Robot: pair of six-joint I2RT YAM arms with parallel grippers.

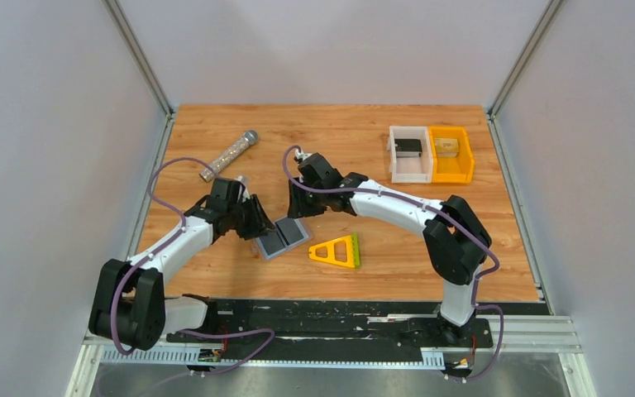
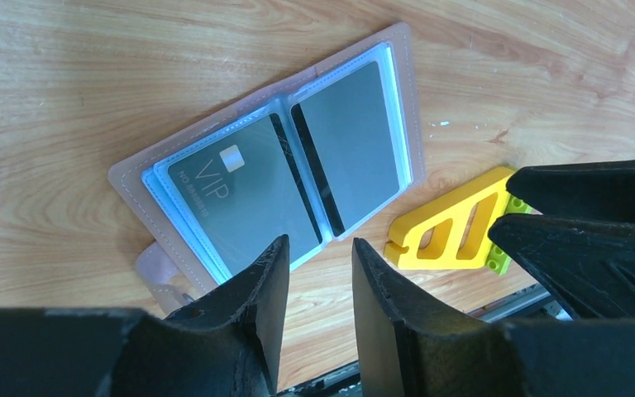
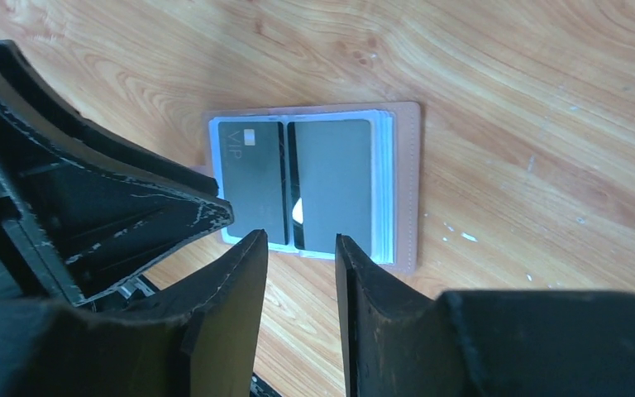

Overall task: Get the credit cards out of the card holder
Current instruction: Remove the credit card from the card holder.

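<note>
Pale grey walls (image 1: 41, 124) enclose a wood-grain table (image 1: 339, 132). Near its front middle the holder (image 3: 408, 186) lies open and flat, its tan stitched cover down, with two matte grey cards (image 2: 248, 190) in clear sleeves, one stamped VIP. A yellow triangular frame (image 1: 336, 251) lies just beside it. Both arms bend inward; the left gripper (image 2: 318, 252) and right gripper (image 3: 298, 244) hover at the holder's edges, fingers apart, holding nothing

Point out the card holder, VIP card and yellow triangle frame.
card holder (image 3: 408, 186), right wrist view, cover edge.
VIP card (image 2: 248, 198), left wrist view, grey face.
yellow triangle frame (image 1: 317, 255), top view, left tip.
</note>
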